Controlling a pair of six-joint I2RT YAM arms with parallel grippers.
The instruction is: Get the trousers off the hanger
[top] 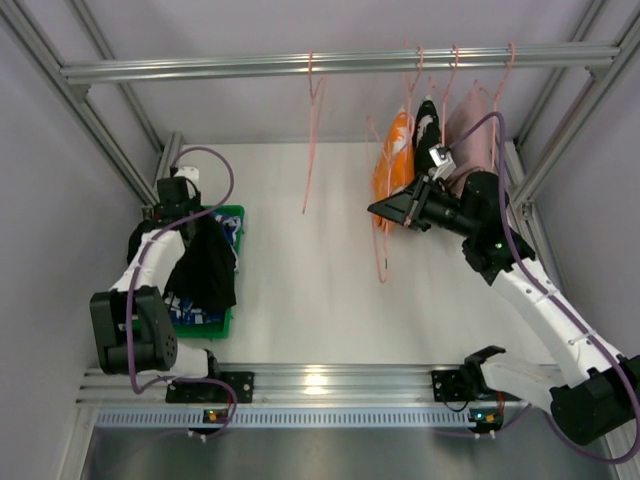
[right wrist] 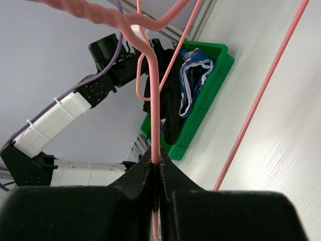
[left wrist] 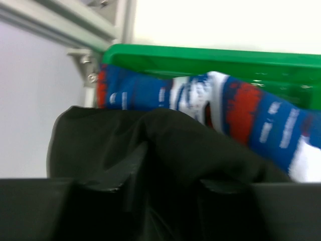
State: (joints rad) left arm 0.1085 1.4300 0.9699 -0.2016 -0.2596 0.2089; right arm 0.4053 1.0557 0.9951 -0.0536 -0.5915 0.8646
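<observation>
Black cloth is filling most of the left wrist view. The black trousers point(left wrist: 175, 145) are lying bunched over the green bin point(left wrist: 200, 55), right up against the left gripper point(left wrist: 165, 175). We are seeing its two dark fingers on either side of a fold. We cannot tell whether they are pinching the cloth or merely resting against it.

Just behind the black pair, the blue printed trousers point(left wrist: 271, 120) are lying inside the bin, showing white and red patches among the blue. From above, we are finding the bin sitting at the left edge of the counter point(top: 320, 300), with the black pair covering much of it and the blue print peeking out around the edges.

Well apart from all this, on the right side, the right gripper point(right wrist: 155, 160) is squeezing its fingers closed on the wire of a pink hanger point(right wrist: 154, 100). It is holding that hanger above the counter and below the rail point(top: 330, 66).

Behind that gripper, an orange garment point(top: 393, 160) is hanging from the rail among other pink hangers. A second hanger point(top: 310, 150) is dangling by itself farther left.
</observation>
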